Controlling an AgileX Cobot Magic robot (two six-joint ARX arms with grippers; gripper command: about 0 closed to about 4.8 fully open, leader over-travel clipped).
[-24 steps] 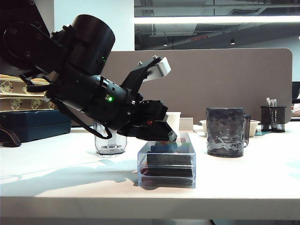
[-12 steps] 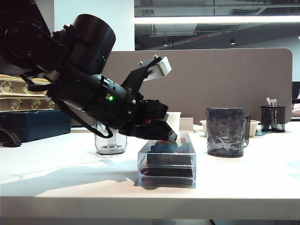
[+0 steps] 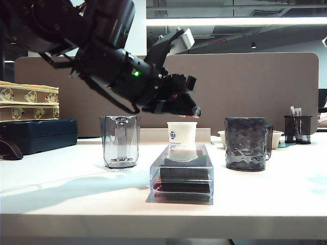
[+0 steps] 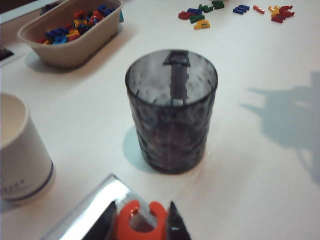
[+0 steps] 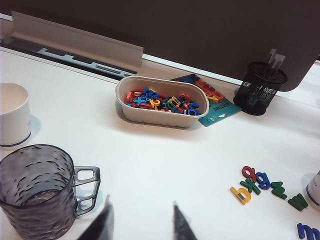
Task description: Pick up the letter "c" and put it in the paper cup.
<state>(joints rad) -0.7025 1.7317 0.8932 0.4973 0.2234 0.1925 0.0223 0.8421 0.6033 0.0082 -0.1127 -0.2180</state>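
Observation:
The letter "c" [image 4: 141, 223], a small bright red piece, is pinched between the black fingertips of my left gripper [image 4: 141, 220], which is shut on it. In the exterior view the left gripper [image 3: 188, 108] hangs in the air above the paper cup [image 3: 182, 133], a white cup with a blue logo behind a clear box [image 3: 182, 176]. The left wrist view has the paper cup [image 4: 20, 150] off to one side of the jaws. My right gripper [image 5: 142, 216] stands open over bare table, beside the dark mug [image 5: 37, 190]; the paper cup [image 5: 12, 120] lies beyond that mug.
A dark textured mug [image 3: 247, 143] stands right of the box and a clear grey faceted glass [image 3: 120, 140] left of it. A beige bowl of coloured letters [image 5: 162, 107], a mesh pen holder [image 5: 260, 80] and loose letters [image 5: 260, 182] lie further back.
My left gripper has closed and lifted off the top of the clear box, rising up and slightly right. The paper cup behind the box now shows.

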